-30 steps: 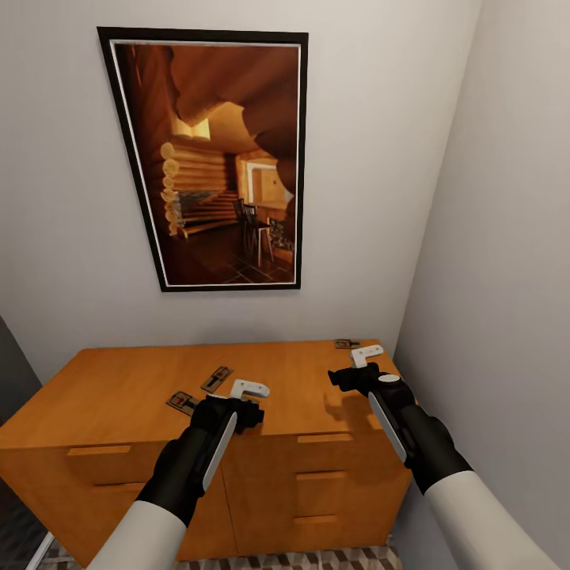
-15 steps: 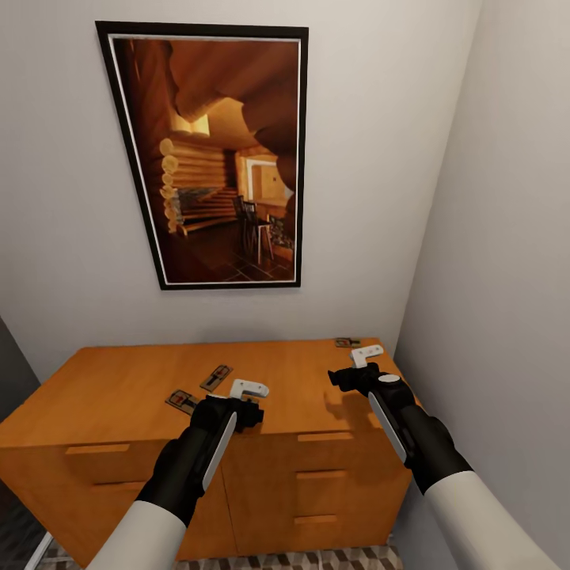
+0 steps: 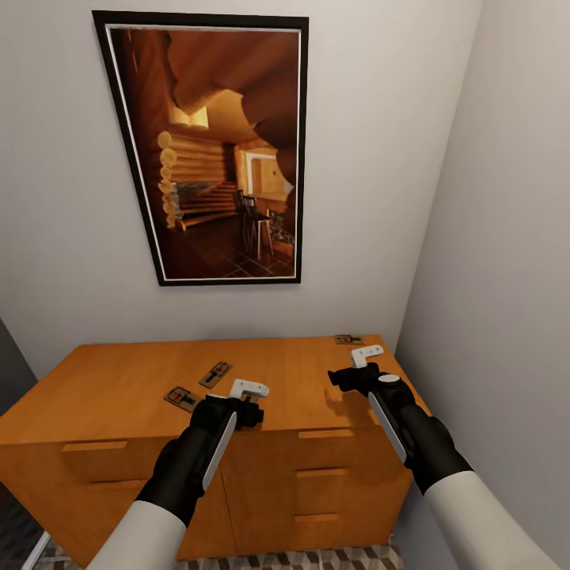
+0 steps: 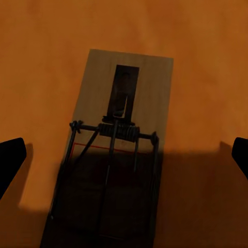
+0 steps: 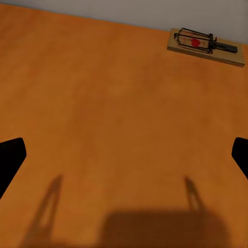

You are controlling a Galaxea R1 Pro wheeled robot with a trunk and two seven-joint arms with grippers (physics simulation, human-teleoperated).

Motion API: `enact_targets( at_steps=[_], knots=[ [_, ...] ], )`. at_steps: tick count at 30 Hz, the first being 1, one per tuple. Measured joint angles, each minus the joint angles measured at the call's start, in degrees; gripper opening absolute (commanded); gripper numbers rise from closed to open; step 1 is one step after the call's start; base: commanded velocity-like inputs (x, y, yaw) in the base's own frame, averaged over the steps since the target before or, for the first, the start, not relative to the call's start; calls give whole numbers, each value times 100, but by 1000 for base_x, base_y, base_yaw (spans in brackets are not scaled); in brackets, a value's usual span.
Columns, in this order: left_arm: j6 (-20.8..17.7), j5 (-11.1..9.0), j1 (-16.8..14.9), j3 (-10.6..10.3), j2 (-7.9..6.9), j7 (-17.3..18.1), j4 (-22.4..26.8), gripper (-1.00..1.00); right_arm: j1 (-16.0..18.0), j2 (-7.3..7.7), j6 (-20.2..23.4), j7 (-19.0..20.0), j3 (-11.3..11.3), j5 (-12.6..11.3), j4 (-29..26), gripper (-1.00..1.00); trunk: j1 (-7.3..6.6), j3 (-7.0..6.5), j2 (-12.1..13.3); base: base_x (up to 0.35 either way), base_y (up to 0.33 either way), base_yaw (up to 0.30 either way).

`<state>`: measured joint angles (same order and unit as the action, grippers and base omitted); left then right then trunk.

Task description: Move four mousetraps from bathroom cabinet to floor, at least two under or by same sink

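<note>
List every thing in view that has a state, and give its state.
left claw: open, above a mousetrap, holding nothing
right claw: open, above bare cabinet top
mousetrap under left claw: flat on the cabinet, ungrasped
two mousetraps at left: flat on top
mousetrap near back wall: flat, ungrasped
cabinet: drawers shut

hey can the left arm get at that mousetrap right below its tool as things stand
Probably yes. The left tool hangs open over the mousetrap lying flat on the cabinet top, one finger tip on either side, with nothing between them.
</note>
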<state>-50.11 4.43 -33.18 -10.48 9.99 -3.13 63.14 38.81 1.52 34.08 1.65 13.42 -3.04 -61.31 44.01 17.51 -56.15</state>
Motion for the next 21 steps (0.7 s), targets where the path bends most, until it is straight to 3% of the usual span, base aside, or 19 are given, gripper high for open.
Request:
enact_targets(
  at_steps=[21],
  knots=[
    [-7, 0, 0, 0, 0, 0, 0, 100, 0, 0, -5, -2, -8, -16, 2, 100, 0, 0, 0, 0, 0, 0]
  ],
)
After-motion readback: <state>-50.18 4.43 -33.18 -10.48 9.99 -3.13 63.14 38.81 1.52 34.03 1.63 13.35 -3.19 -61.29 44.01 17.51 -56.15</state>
